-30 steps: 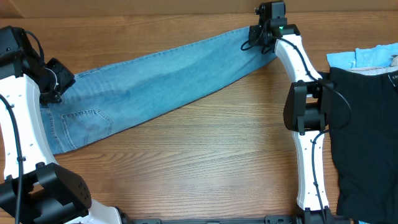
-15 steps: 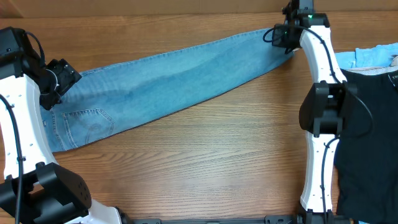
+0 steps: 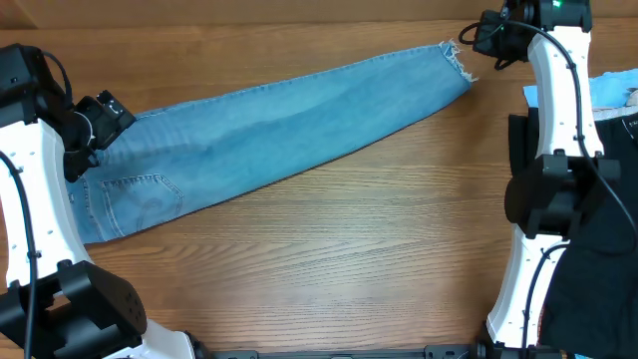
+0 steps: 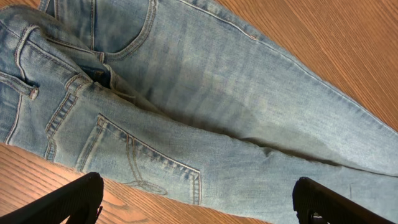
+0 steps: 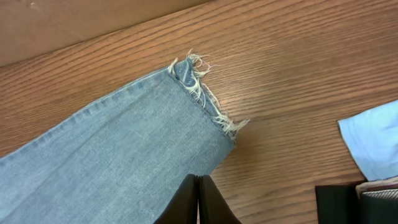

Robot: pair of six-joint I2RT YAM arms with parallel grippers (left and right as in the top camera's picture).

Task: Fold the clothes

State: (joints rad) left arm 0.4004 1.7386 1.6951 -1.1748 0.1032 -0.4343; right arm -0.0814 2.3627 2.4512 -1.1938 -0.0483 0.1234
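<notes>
The clothes are a pair of light blue jeans (image 3: pixel 279 125) lying flat and stretched slantwise across the table, doubled leg on leg. The waist and back pocket (image 4: pixel 143 168) are at the left, the frayed hem (image 3: pixel 459 65) at the far right. My left gripper (image 3: pixel 103 122) hovers over the waist end; in the left wrist view it (image 4: pixel 199 205) stands open and wide, nothing between its fingers. My right gripper (image 3: pixel 486 40) is just right of the hem. In the right wrist view it (image 5: pixel 199 186) is shut and empty, over the leg's edge below the hem (image 5: pixel 205 93).
A black garment (image 3: pixel 598 199) lies at the right edge, with a light blue cloth (image 3: pixel 613 90) behind it, also seen as the light blue cloth (image 5: pixel 373 140) in the right wrist view. A brown wall (image 3: pixel 249 12) runs along the table's back edge.
My right gripper has moved right, drawing the leg out, and now sits clear of the hem, which lies free. My left gripper has opened wide over the waist.
</notes>
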